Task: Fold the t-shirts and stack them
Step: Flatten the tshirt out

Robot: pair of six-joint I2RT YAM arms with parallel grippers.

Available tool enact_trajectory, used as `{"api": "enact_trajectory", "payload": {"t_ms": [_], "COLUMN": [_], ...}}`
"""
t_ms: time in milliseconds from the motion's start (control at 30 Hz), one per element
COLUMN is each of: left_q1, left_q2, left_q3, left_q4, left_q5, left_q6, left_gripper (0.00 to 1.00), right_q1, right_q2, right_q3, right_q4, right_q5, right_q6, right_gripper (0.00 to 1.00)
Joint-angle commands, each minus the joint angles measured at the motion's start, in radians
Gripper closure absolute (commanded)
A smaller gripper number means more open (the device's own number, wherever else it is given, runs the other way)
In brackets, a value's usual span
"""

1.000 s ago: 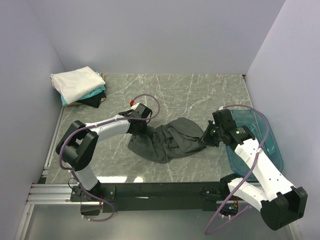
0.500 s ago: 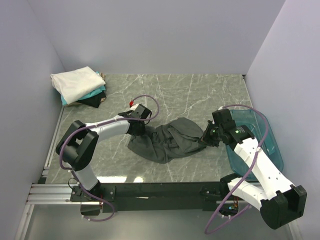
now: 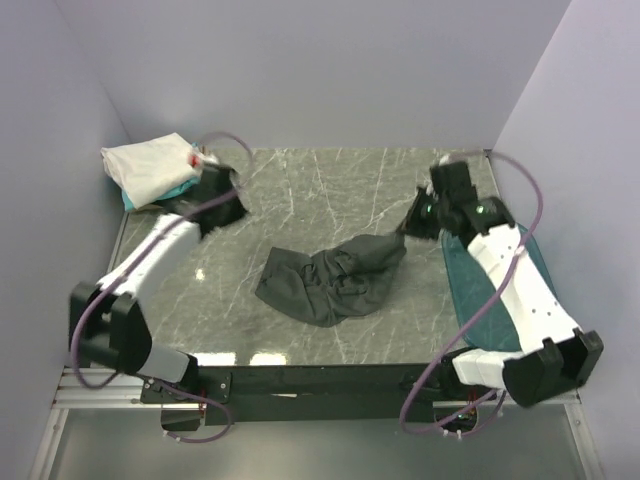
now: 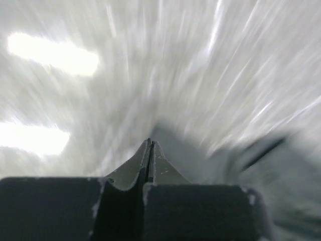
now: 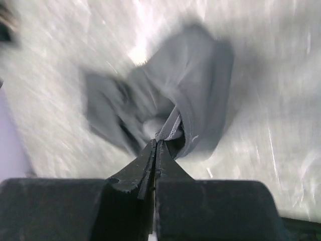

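Charcoal t-shirt (image 3: 325, 285) bunched on table (image 3: 330, 180), long axis aimed at blue tub (image 3: 462, 300), tub-side end pinched by jaws of right gripper (image 5: 156, 145), left gripper (image 4: 149, 145) jaws closed on nothing.

Noted a polished, marble-patterned table (image 3: 330, 180), glossy enough to mirror lamps (bright patches by its near edge). Found soft, matt, creased cloth in the charcoal t-shirt (image 3: 330, 285) at the table's middle; smoother cloth in the white t-shirt (image 3: 145, 165) at its far left corner; translucent blue plastic in the tub (image 3: 462, 295) at its right edge.
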State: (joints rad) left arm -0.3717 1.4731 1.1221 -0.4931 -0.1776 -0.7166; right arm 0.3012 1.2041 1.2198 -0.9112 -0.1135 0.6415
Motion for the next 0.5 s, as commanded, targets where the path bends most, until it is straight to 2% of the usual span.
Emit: {"api": "enact_trajectory", "payload": {"t_ms": [0, 33, 133, 200, 300, 333, 400, 433, 467], "left_q1": [0.141, 0.161, 0.223, 0.231, 0.229, 0.228, 0.217, 0.211, 0.203], "left_q2": [-0.150, -0.163, -0.203, -0.212, -0.227, -0.243, -0.304, -0.324, -0.353], "left_q3": [0.166, 0.245, 0.326, 0.309, 0.173, 0.066, -0.090, -0.134, -0.169], "left_q4": [0.004, -0.010, -0.032, -0.030, -0.010, 0.014, 0.078, 0.093, 0.099], "left_q5": [0.105, 0.118, 0.142, 0.161, 0.249, 0.274, 0.296, 0.312, 0.314], "left_q6": [0.083, 0.094, 0.126, 0.134, 0.092, 0.076, 0.026, 0.016, 0.003], "left_gripper": [0.99, 0.99, 0.99, 0.99, 0.99, 0.99, 0.99, 0.99, 0.99], "right_q1": [-0.045, -0.051, -0.071, -0.079, -0.077, -0.077, -0.076, -0.076, -0.077], "right_q2": [0.084, 0.107, 0.173, 0.201, 0.175, 0.155, 0.063, 0.025, -0.044], "right_q3": [0.292, 0.449, 0.700, 0.756, 0.652, 0.515, 0.349, 0.179, 0.100], "right_q4": [-0.044, -0.082, -0.129, -0.144, -0.121, -0.082, -0.023, 0.039, 0.061], "right_q5": [0.040, 0.047, 0.041, 0.023, -0.023, -0.043, -0.054, -0.063, -0.077], "right_q6": [-0.078, -0.094, -0.105, -0.105, -0.091, -0.077, -0.054, -0.024, -0.010], "right_gripper": [1.00, 1.00, 1.00, 1.00, 1.00, 1.00, 1.00, 1.00, 1.00]}}
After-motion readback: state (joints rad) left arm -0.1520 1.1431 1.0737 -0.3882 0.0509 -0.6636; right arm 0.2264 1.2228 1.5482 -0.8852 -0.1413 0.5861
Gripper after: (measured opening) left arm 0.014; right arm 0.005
